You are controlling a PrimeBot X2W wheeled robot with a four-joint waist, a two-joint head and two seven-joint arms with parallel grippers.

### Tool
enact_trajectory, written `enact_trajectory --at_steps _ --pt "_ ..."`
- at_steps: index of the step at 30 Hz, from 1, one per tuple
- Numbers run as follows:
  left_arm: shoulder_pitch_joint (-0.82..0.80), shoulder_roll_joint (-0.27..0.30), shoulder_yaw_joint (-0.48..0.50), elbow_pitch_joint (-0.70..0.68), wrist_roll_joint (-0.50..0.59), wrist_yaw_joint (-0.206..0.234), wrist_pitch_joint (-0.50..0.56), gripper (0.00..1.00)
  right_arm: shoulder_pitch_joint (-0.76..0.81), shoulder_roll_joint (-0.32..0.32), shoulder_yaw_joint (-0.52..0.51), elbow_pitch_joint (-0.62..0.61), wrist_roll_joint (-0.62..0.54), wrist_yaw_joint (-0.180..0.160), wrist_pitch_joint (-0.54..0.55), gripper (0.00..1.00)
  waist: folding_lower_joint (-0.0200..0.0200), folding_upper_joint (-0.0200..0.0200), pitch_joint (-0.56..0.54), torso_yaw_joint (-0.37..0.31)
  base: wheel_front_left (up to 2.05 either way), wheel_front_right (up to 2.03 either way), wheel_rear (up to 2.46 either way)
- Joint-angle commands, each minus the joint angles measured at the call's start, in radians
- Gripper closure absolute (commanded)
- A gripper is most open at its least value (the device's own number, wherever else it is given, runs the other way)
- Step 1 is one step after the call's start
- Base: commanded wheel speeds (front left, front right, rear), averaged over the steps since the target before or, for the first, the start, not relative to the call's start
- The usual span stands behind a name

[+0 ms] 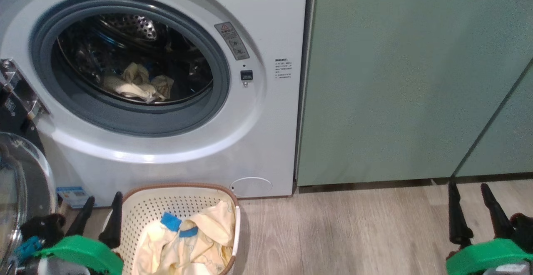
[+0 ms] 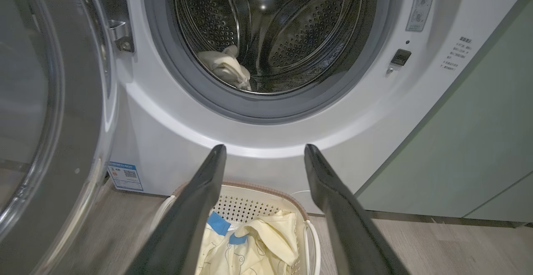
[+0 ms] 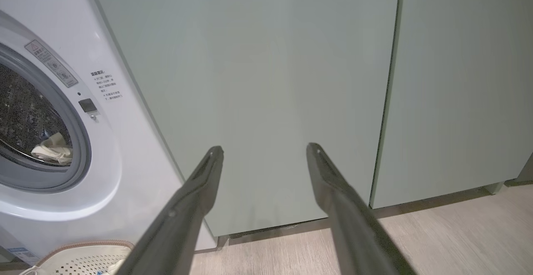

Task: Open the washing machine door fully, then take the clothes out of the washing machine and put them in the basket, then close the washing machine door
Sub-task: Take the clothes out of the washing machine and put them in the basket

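Clothes [image 1: 195, 233] lie partly in the basket [image 1: 145, 206], pale yellow cloth with bright blue patches heaped toward its right side. More cream pieces [image 1: 139, 84] sit at the bottom of the steel drum [image 2: 300, 33], behind the grey gasket [image 1: 125, 118]. The washing machine door [image 2: 54, 100] is swung wide open on my left. The basket stands on the floor [image 1: 354, 233] just in front of the washing machine [image 1: 266, 133], below the round opening. My left gripper [image 2: 265, 146] hangs just over the basket, fingers spread apart and holding nothing. My right gripper [image 3: 264, 146] is well off to the right, likewise spread and empty, pointing at the flat green cabinets [image 1: 416, 79]. The floor is pale wood-grain boards; a small blue label [image 1: 73, 196] and a round service flap [image 1: 251, 186] mark the machine's foot. The cabinets stand close beside the machine's right side, a dark gap under them.
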Motion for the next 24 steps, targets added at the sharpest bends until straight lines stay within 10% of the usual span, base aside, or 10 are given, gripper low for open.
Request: enact_trajectory --at_steps 1,24 --pt "-0.028 0.024 0.052 -0.030 0.005 -0.006 -0.009 0.00 -0.028 -0.024 0.021 -0.030 -0.014 0.004 -0.009 0.00 0.0002 -0.0001 -0.005 0.000 0.00 0.00 0.00" --pt "-0.008 0.014 0.056 0.008 0.002 -0.015 -0.009 0.00 -0.023 -0.036 0.035 0.005 -0.060 0.004 -0.009 0.00 0.0002 -0.0001 -0.039 0.016 0.00 0.00 0.00"
